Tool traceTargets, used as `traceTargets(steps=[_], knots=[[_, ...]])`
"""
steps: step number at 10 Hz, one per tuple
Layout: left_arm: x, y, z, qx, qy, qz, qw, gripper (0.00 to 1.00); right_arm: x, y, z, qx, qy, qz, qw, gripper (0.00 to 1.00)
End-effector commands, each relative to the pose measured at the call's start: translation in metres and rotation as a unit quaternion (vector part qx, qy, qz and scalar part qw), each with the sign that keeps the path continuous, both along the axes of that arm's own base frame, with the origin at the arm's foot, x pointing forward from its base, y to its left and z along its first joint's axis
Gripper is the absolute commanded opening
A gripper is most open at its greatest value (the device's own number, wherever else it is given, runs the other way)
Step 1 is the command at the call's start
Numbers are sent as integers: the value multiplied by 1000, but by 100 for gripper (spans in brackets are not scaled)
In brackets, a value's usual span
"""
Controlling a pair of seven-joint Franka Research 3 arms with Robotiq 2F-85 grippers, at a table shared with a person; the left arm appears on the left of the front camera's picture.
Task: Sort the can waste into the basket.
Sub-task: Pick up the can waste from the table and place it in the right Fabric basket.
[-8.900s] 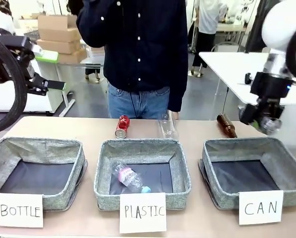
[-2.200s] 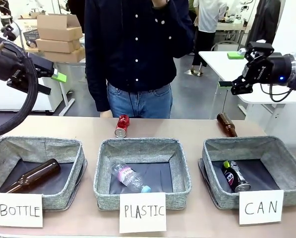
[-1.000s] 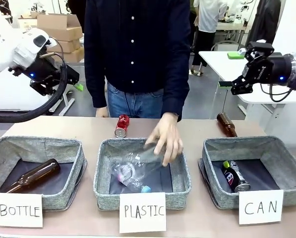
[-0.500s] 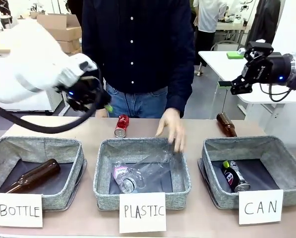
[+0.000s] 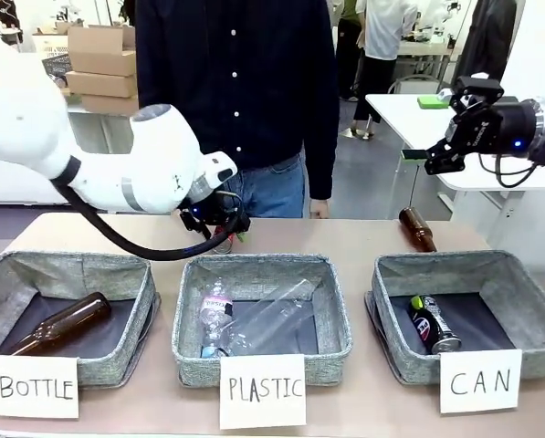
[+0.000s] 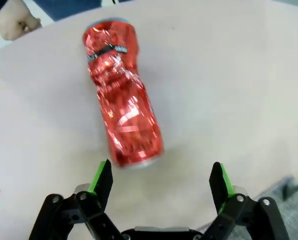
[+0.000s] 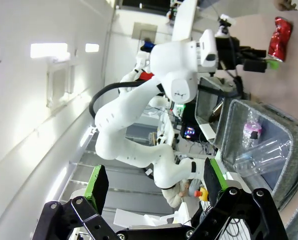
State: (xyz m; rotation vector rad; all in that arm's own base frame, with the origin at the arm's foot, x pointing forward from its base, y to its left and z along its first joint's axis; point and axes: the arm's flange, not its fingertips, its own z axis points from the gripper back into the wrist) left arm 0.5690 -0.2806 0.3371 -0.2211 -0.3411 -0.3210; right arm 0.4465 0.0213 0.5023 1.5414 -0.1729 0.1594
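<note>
A dented red can (image 6: 123, 117) lies on its side on the tan table, filling the left wrist view. My left gripper (image 6: 161, 180) is open, its green-padded fingertips (image 6: 103, 177) either side of the can's near end without touching it. In the front view the left gripper (image 5: 221, 224) hovers behind the middle basket and hides the red can. The black can (image 5: 430, 324) with a green patch lies inside the CAN basket (image 5: 464, 261). My right gripper (image 5: 429, 128) hangs open and empty, high at the right, also seen in its wrist view (image 7: 153, 184), which shows the red can (image 7: 280, 32) far off.
A brown bottle (image 5: 418, 228) lies on the table behind the CAN basket. The PLASTIC basket (image 5: 254, 265) holds clear bottles, and the BOTTLE basket (image 5: 35, 265) holds a brown bottle (image 5: 62, 321). A person stands at the far edge, one hand (image 6: 16, 22) near the red can.
My left arm has swung right and down over the red can. The person's hand left a clear bottle in the PLASTIC basket and drew back. The right arm rose and its gripper opened.
</note>
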Motion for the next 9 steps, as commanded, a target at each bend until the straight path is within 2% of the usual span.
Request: traceTargets(steps=[1, 2, 6, 8, 9], knots=[[24, -14, 1, 40, -29, 36, 998, 100, 1, -2, 6, -3, 9, 6, 1000, 100], [31, -14, -1, 46, -29, 45, 997, 100, 1, -2, 6, -3, 9, 6, 1000, 100], [59, -19, -18, 38, -27, 16, 999, 100, 1, -2, 6, -3, 9, 6, 1000, 100], [67, -19, -17, 43, -32, 31, 998, 100, 1, -2, 6, -3, 9, 6, 1000, 100], [68, -20, -17, 51, -35, 38, 997, 65, 1, -2, 6, -3, 9, 6, 1000, 100]])
